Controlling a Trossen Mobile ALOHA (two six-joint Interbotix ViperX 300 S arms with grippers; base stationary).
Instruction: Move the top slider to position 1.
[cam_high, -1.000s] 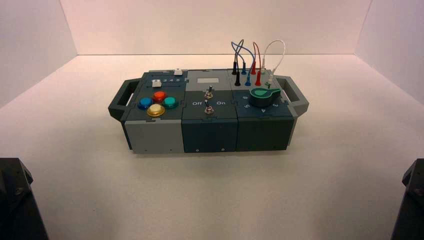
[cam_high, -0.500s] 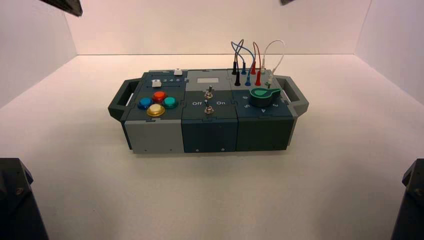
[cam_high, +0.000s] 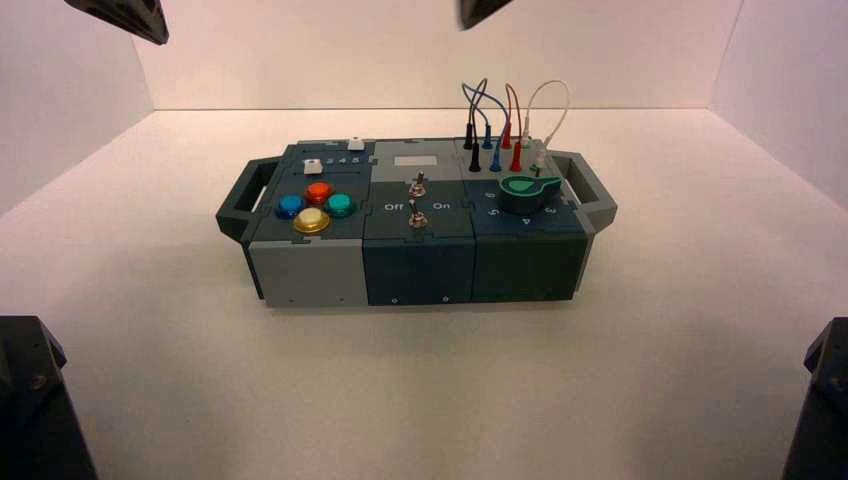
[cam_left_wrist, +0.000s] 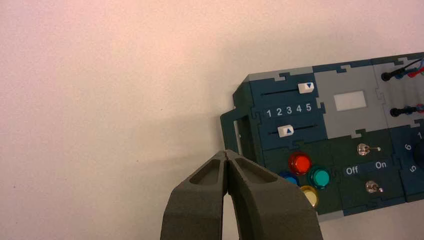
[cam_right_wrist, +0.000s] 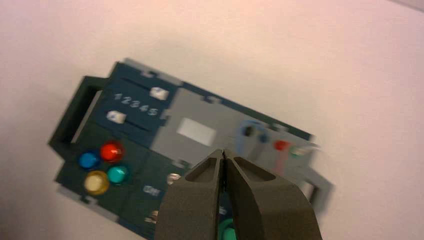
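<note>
The top slider (cam_left_wrist: 306, 87) is a small white knob in the far dark slot of the box's left panel, seen smaller in the high view (cam_high: 356, 144). It stands above the printed 5 of the row 1 2 3 4 5. Position 1 (cam_left_wrist: 266, 93) is the slot's opposite end, near the left handle. My left gripper (cam_left_wrist: 226, 152) (cam_high: 125, 15) is shut on nothing, high above the table left of the box. Also shut and holding nothing, my right gripper (cam_right_wrist: 223, 151) hangs high over the box's middle (cam_high: 482, 10).
The twin white slider (cam_left_wrist: 286, 131) sits between 2 and 3 in the near slot. Round red (cam_left_wrist: 300, 163), green (cam_left_wrist: 319, 177), blue and yellow buttons lie in front of the sliders. Two toggle switches (cam_high: 417, 187), a green knob (cam_high: 526, 194) and plugged wires (cam_high: 505, 125) fill the rest.
Both grippers have come into the high view's top edge. The right one has moved left, over the box. The box and its sliders are unchanged.
</note>
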